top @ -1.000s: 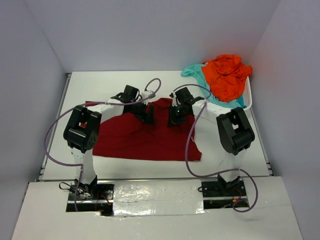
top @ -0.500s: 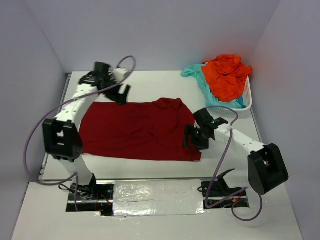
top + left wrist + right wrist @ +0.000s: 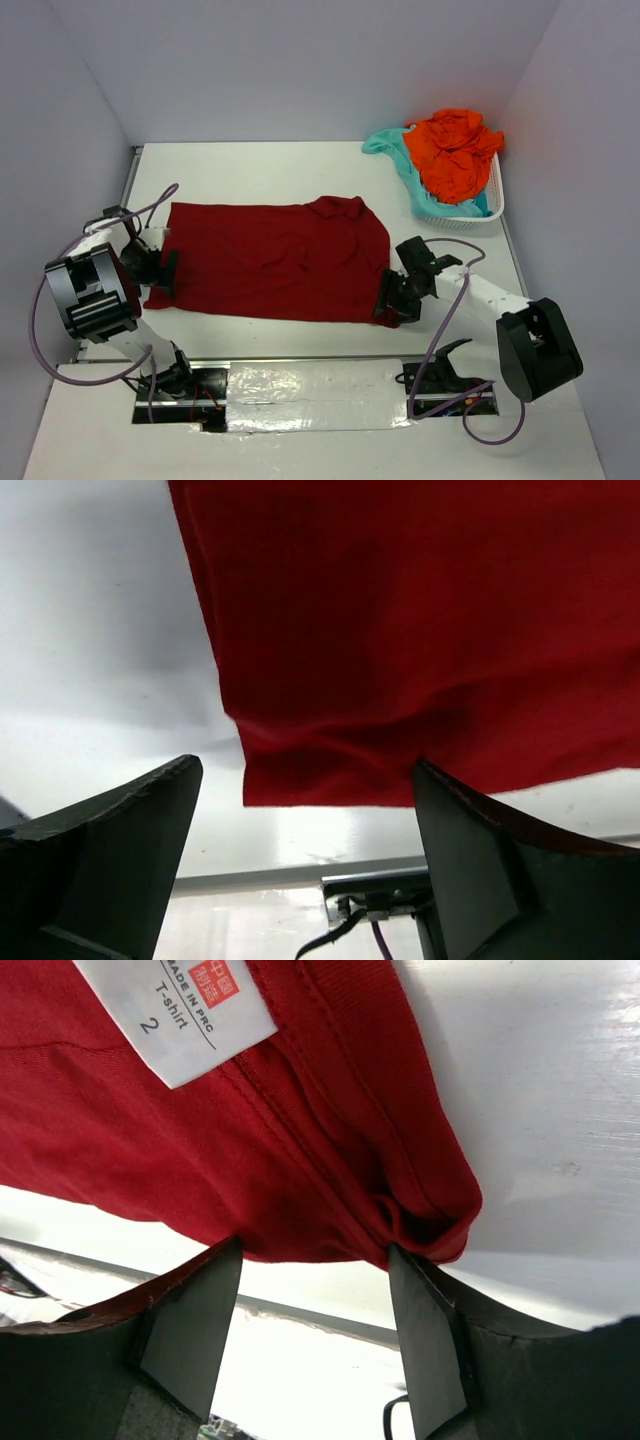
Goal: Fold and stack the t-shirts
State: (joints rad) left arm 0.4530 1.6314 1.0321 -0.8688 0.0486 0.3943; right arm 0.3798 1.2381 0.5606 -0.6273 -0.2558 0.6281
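Observation:
A dark red t-shirt (image 3: 270, 260) lies spread flat across the middle of the table. My left gripper (image 3: 160, 270) is at its near left corner. In the left wrist view the gripper (image 3: 305, 770) is wide open, with the red cloth (image 3: 420, 630) corner reaching between its tips. My right gripper (image 3: 392, 298) is at the shirt's near right corner. In the right wrist view that gripper (image 3: 315, 1250) is open, and the rolled red hem (image 3: 200, 1160) sits between its tips. A white size label (image 3: 175, 1015) shows on the cloth. An orange t-shirt (image 3: 455, 150) and a mint-aqua t-shirt (image 3: 395, 150) are heaped in the basket.
The white mesh basket (image 3: 497, 195) stands at the back right, with a bit of teal-blue cloth (image 3: 482, 203) at its near side. White walls close in the table (image 3: 260, 165) on the left, back and right. Both arm bases are bolted at the near edge.
Both grippers left the middle of the red shirt, which now lies spread out. The left arm swung by the back left to the near left corner. The right moved to the near right corner.

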